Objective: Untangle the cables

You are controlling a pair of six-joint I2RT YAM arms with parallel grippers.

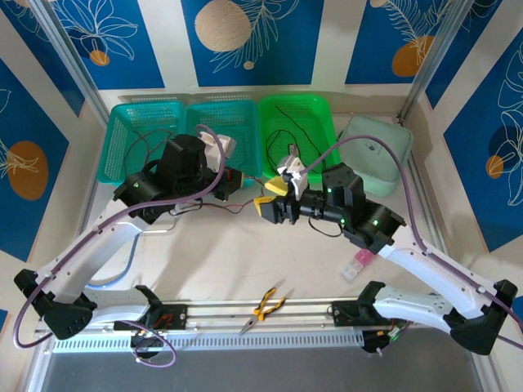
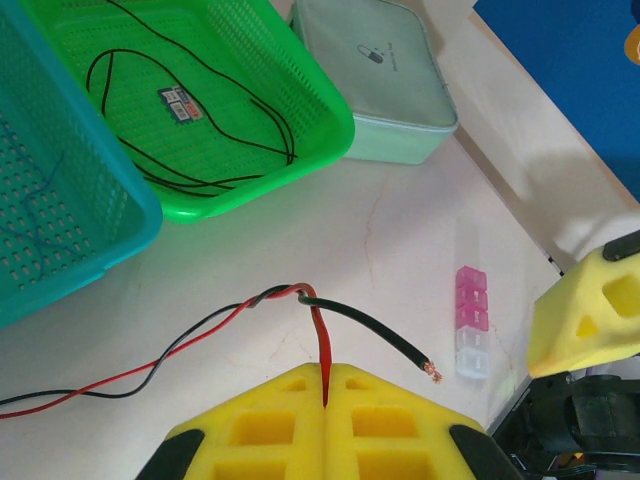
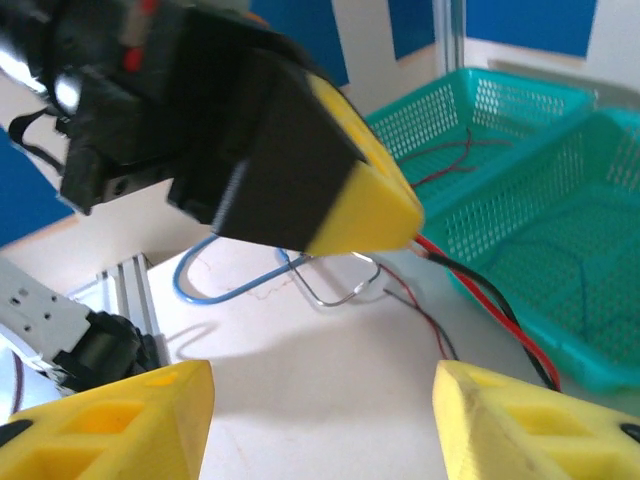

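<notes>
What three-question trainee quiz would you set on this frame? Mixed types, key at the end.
1. True or false: the left gripper has its jaws shut on the red wire.
2. Which colour of cable lies in the green basket? A) black B) red C) blue
3. In one word, how do the jaws of the right gripper stand?
Key: 1 true; 2 A, the black cable; 3 open, with nothing between them.
</notes>
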